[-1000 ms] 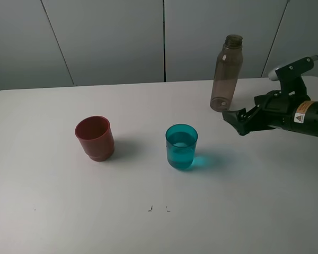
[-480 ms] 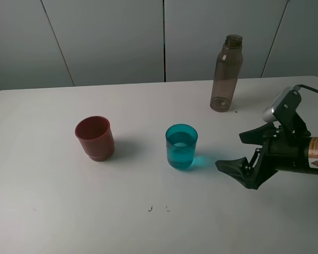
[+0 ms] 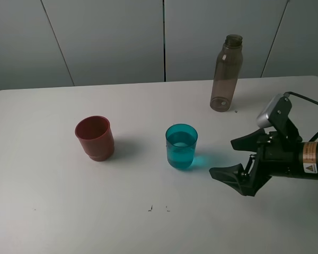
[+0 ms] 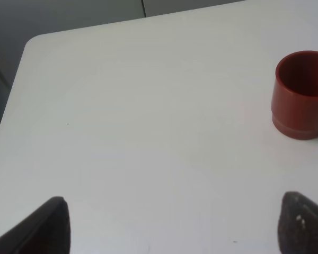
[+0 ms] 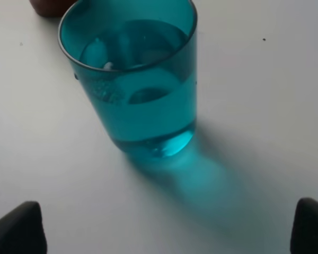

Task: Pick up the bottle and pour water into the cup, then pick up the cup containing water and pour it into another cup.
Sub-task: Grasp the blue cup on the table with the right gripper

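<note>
While the left tool (image 4: 175, 227) hangs spread and empty, the red-brown cup (image 3: 95, 137) waits upright at nine o'clock of the teal tumbler (image 3: 181, 146), ready to receive. The tumbler holds water (image 5: 143, 114), so the bottle (image 3: 226, 74) stands parked at its one o'clock; the right tool (image 3: 222, 157), spread wide at four o'clock, faces the tumbler, likely to grasp it.
</note>
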